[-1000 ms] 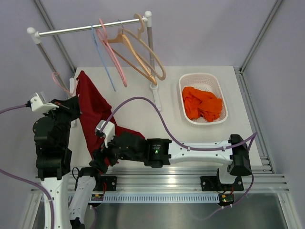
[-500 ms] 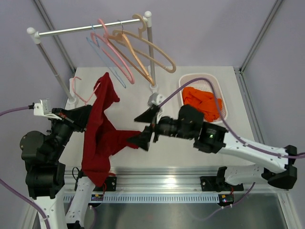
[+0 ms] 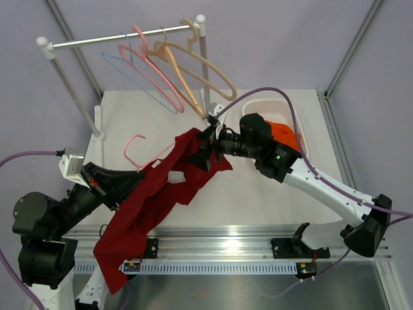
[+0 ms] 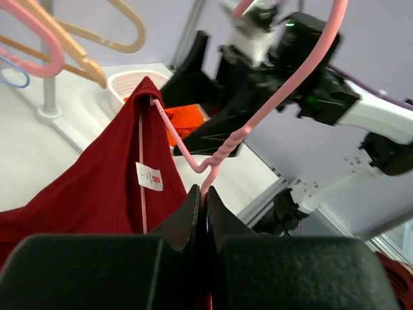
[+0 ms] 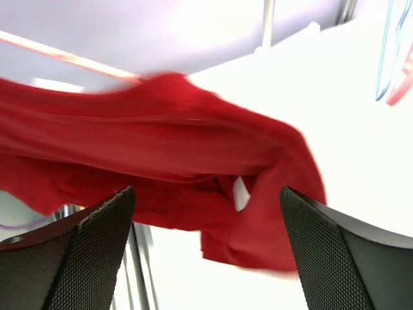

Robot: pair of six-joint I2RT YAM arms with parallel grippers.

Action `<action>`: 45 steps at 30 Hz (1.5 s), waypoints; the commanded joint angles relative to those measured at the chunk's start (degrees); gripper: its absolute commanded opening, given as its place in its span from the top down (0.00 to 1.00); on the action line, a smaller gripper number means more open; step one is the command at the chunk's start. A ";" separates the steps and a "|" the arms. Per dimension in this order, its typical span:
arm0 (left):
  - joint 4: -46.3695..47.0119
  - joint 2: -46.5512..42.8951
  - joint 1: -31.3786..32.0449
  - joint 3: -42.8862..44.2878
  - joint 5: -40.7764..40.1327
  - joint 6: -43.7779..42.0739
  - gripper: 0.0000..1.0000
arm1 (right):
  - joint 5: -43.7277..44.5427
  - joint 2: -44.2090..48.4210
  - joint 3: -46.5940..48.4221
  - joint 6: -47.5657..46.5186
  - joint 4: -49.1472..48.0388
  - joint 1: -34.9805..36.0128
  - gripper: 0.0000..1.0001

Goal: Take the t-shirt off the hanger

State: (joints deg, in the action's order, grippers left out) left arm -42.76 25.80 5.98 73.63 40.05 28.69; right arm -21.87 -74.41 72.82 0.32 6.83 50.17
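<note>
My left pincer (image 3: 137, 182) is pressed together on the pink hanger (image 4: 258, 123), its two fingers clamped on the twisted neck just below the hook, which curves up and away to the right in my left wrist view. The red t-shirt (image 3: 155, 200) is not yet off. In that wrist view its collar end peaks over the tip of one hanger arm, a white label (image 4: 148, 175) shows on the inside, and the cloth falls from there down toward my fingers. From above, the shirt runs as a long slanted band, its upper end beside my right pincer (image 3: 205, 150) over the middle of the table (image 3: 258, 194) and its lower end hanging past the near edge beside my left arm. My right pincer stands apart, both fingers spread wide at the sides of its own view, with the shirt (image 5: 161, 155) bunched across the space ahead of them. The cloth is blurred there, and I cannot tell whether either finger touches it. Behind my right arm sits the white basket (image 3: 264, 101) with an orange cloth (image 3: 287, 135) in it, partly hidden by the arm. At the back of the table the rail (image 3: 122, 39) carries a blue hanger (image 3: 132, 77), a second pink one (image 3: 151, 74) and tan ones (image 3: 193, 71), all tilted.
</note>
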 commanded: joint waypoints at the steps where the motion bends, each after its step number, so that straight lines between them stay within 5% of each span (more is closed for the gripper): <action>1: 4.18 0.83 1.75 5.38 5.82 -0.48 1.00 | 0.06 1.63 0.41 -1.64 -1.81 -2.35 0.00; 8: 4.79 1.01 2.99 6.98 7.49 0.13 1.00 | 2.80 5.94 -8.56 1.34 -9.61 -5.70 0.02; 14: 6.38 0.48 3.07 5.21 8.46 1.28 1.00 | -0.63 1.99 -5.84 3.81 -12.10 -5.96 0.02; 23: 6.38 1.27 3.16 4.42 8.46 0.84 1.00 | 2.62 17.71 -14.43 -4.01 0.99 -7.53 0.01; 31: 6.46 1.44 3.16 4.51 8.73 1.11 1.00 | -10.80 12.72 -12.18 1.25 -4.97 -13.87 0.01; 33: 6.99 1.79 3.16 4.34 8.90 1.37 1.00 | -18.52 8.61 -10.16 4.41 -8.92 -13.44 0.01; 39: 7.08 2.15 3.16 4.16 9.60 1.46 1.00 | -22.86 4.37 -11.38 13.47 -24.48 -12.20 0.01; 41: 7.08 1.97 3.16 3.98 9.52 1.29 1.00 | -20.07 4.27 -11.64 14.27 -26.25 -12.20 0.12; 42: 7.25 1.88 3.16 3.98 9.17 1.11 1.00 | -15.53 4.54 -12.17 14.27 -26.60 -12.29 0.40; 45: 7.08 1.27 3.16 4.07 8.64 0.84 1.00 | -6.56 6.29 -14.62 15.67 -26.87 -13.17 1.00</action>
State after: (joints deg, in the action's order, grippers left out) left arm -40.51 27.11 8.82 77.23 47.42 29.26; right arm -36.45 -70.41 59.59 12.80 -14.83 37.50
